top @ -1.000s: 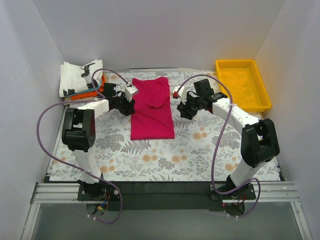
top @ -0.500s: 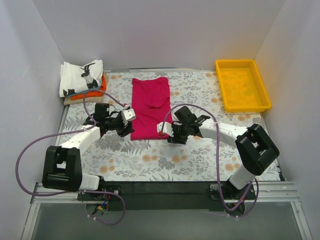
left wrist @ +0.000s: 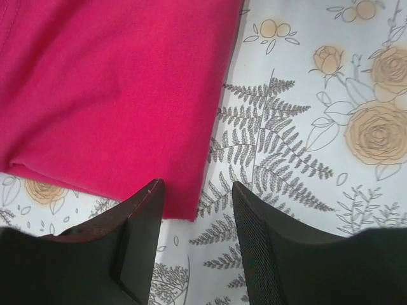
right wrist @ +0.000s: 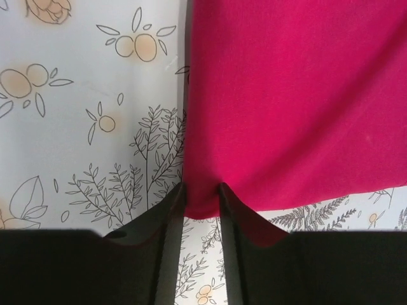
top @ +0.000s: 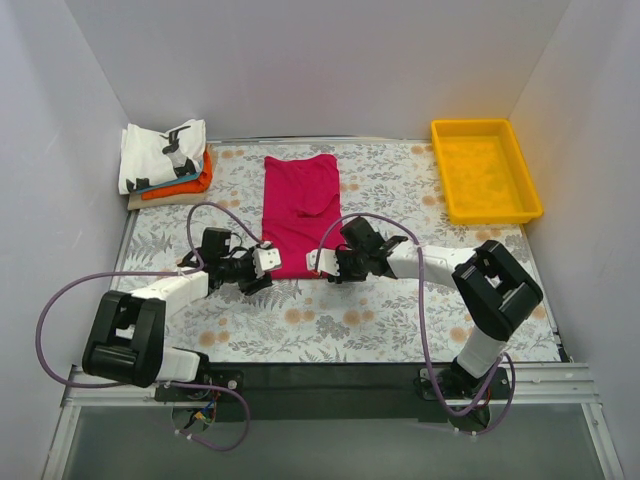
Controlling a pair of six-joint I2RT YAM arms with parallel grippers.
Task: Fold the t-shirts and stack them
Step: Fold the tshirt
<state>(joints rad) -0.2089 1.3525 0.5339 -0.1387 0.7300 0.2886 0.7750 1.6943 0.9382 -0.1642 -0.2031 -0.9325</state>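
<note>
Hem corners under both pincers
Left pincer (left wrist: 197, 190) stood half open, holding nothing, with the near corner of the magenta t-shirt (left wrist: 108, 95) just between its tips. Right pincer (right wrist: 201, 190) stood narrow astride the other corner; whether it had bitten could not be told. Judged best: press both down to the floral table (left wrist: 318, 127), catch all cloth layers evenly, then lift together.

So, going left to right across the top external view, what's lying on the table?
stack of folded t-shirts → magenta t-shirt → yellow tray
</note>
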